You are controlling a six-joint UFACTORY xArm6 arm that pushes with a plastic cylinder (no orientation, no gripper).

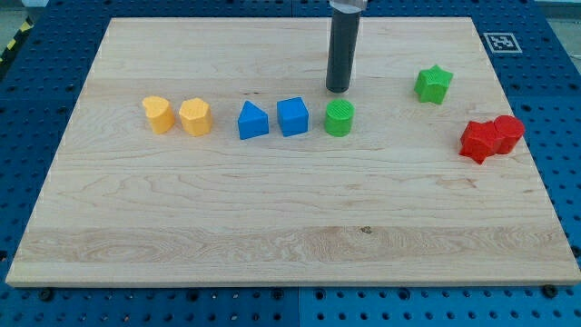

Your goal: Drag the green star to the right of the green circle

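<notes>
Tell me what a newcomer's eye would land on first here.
First my tip, a dark rod coming down from the view's top, just above the green circle and apart from it. Next the row leftward: two blue blocks, then two yellow ones. On the view's right sit the green star and, lower, two touching red blocks.

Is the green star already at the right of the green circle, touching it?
Not touching. The green star sits apart, toward the view's upper right of the green circle; my tip is just above the circle.
</notes>
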